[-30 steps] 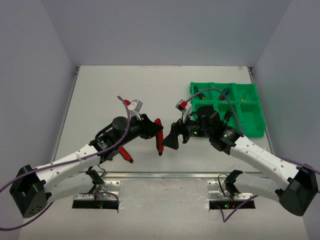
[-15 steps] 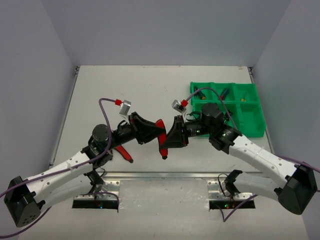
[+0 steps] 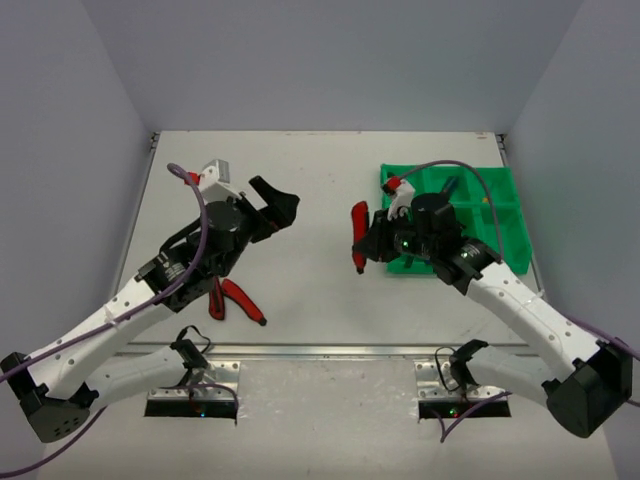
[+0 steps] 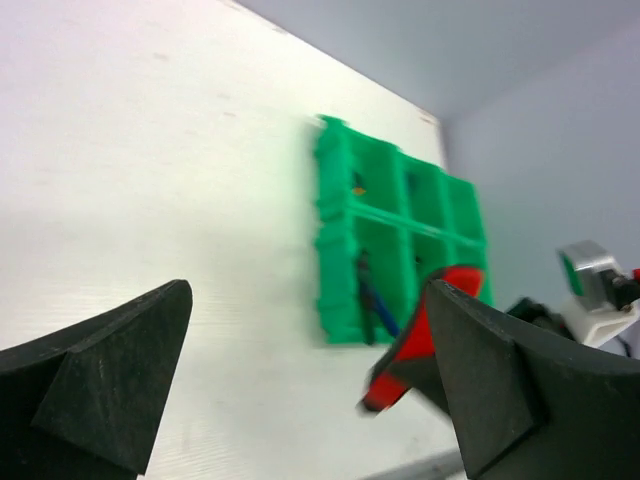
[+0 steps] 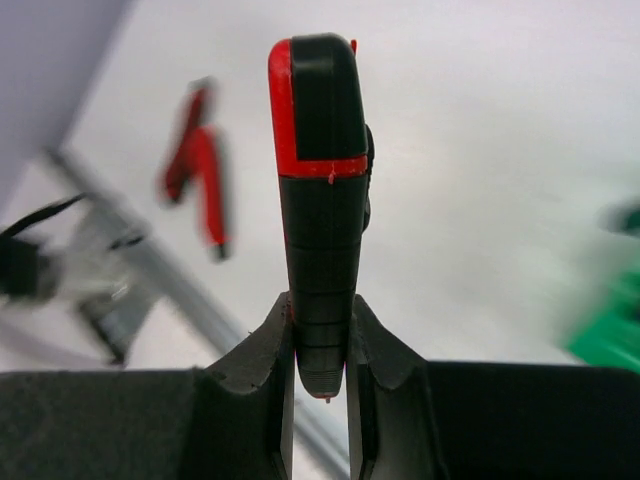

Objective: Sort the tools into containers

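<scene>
Gripping a red-and-black tool [image 3: 358, 232] in the right jaws, just left of the green tray [image 3: 505, 266]
Closed on the tool's lower end, the right jaws hold it over the bench [image 3: 310, 165], beside the tray's left wall and in no compartment, while the left jaws stand wide open and empty over the bench's left half, and red-handled cutters [image 3: 228, 298] lie on the bench near the left arm

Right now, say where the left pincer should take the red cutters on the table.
Likely from above, across the narrow end where the handles converge: the red cutters lie flat, handles splayed toward the near edge. The left pincer is open.
</scene>
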You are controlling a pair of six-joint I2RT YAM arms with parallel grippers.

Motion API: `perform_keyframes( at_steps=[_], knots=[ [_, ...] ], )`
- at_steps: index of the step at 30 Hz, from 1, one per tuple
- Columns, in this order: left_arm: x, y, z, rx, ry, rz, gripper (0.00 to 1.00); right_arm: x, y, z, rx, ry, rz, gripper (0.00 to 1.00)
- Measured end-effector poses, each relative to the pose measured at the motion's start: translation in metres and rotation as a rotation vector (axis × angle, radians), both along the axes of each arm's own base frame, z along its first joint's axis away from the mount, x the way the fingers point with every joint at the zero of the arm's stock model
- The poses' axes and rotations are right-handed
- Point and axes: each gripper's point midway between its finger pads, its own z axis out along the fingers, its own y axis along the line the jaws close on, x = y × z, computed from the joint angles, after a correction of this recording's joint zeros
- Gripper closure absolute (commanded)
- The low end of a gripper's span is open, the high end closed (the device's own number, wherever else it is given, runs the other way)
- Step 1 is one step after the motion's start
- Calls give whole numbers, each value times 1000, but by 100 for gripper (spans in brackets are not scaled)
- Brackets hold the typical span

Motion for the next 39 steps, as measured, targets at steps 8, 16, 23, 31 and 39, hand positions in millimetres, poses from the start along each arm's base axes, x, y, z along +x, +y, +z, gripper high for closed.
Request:
perform_keyframes(
  at_steps=[8,16,23,31,39],
  knots=[
    [-32,76,-47,306,144,155,0,66,-250,-57,-420,170,-909,100],
    [-52,100,-114,528,265,121,0,92,-297,-63,-624,291,-1013,100],
    [-55,104,-111,519,241,117,0,116,-336,-78,-789,379,-1032,100],
    [-61,113,-92,453,174,140,0,98,-374,-113,-868,547,-1064,99],
    [-62,112,-89,443,164,132,0,87,-384,-129,-951,616,-1057,24]
  ],
)
